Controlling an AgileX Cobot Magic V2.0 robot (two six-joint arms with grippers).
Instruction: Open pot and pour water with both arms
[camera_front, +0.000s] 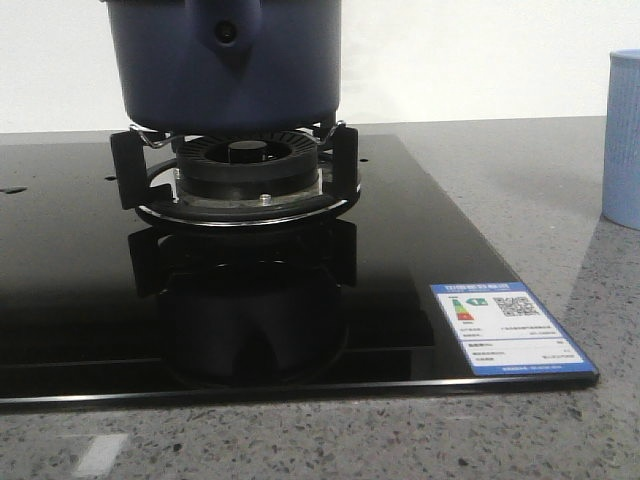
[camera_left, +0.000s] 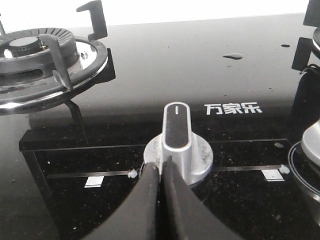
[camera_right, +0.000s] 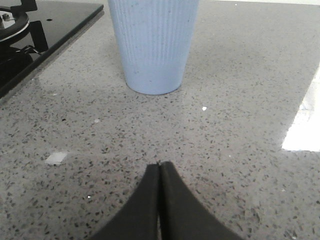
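Note:
The dark navy-blue pot (camera_front: 225, 65) stands on the burner grate (camera_front: 240, 170) of the black glass stove; its top is cut off by the front view, so the lid is out of view. A pale-blue ribbed cup (camera_right: 152, 42) stands on the grey counter, also at the right edge of the front view (camera_front: 623, 140). My left gripper (camera_left: 161, 167) is shut and empty, its tips just in front of a silver stove knob (camera_left: 177, 137). My right gripper (camera_right: 159, 166) is shut and empty, low over the counter, short of the cup. Neither gripper shows in the front view.
A second, bare burner (camera_left: 35, 62) with its grate sits beyond the knob on the black stove top (camera_left: 200, 65). A blue-and-white energy label (camera_front: 505, 328) is stuck on the stove's front right corner. The speckled grey counter (camera_right: 235, 145) surrounds the stove.

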